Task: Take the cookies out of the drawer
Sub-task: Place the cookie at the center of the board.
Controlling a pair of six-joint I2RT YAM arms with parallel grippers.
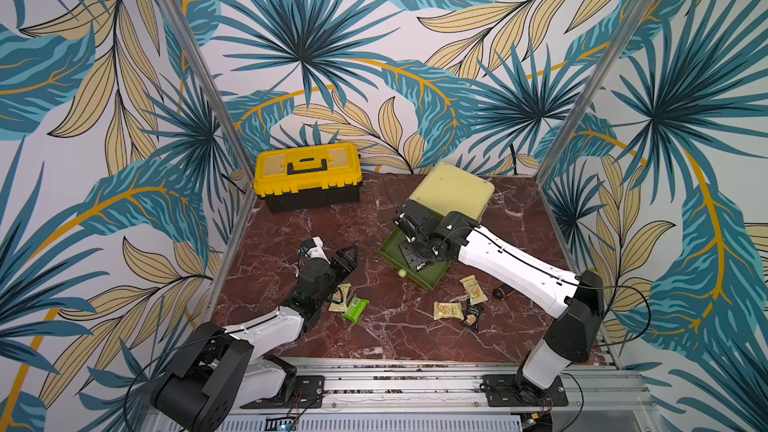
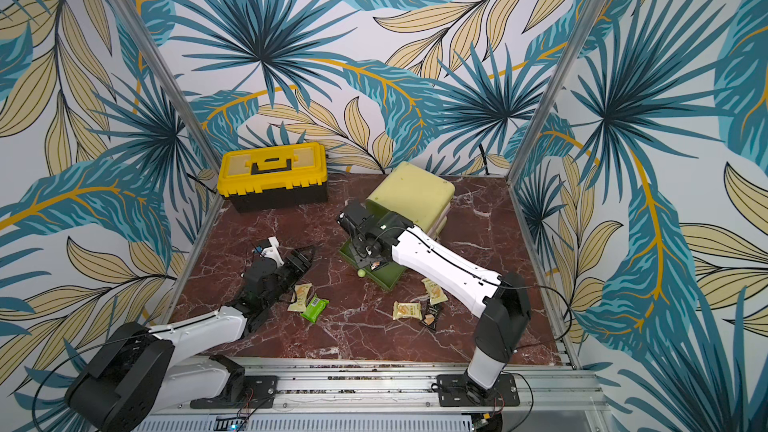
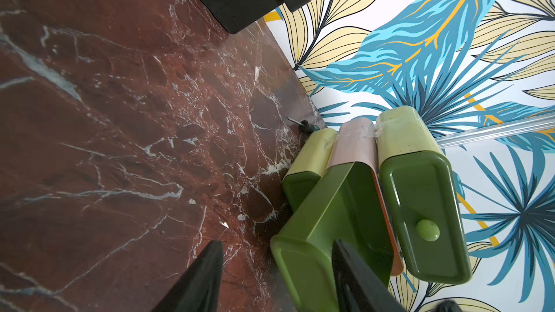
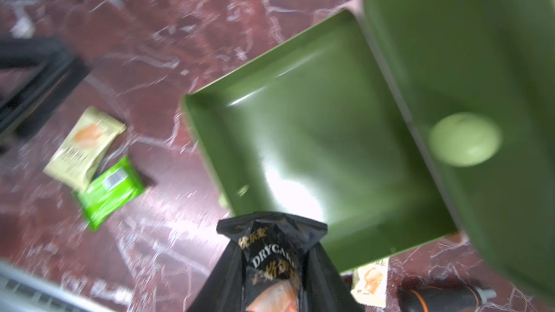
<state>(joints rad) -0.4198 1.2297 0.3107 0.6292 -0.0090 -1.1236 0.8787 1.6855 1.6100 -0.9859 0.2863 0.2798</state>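
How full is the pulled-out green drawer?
Empty where visible: the green drawer shows only bare floor; the right gripper holds a black cookie packet.

The left arm (image 1: 266,326) lies low behind the left gripper (image 1: 350,258), whose 2 fingers stand apart with nothing between them. The right arm (image 1: 511,263) reaches forward, wrist bent above the right gripper (image 1: 415,259), which points down, clamped on a black packet (image 4: 270,253).

Crinkly cookies (image 1: 448,310) loose beside open drawer (image 4: 315,133)
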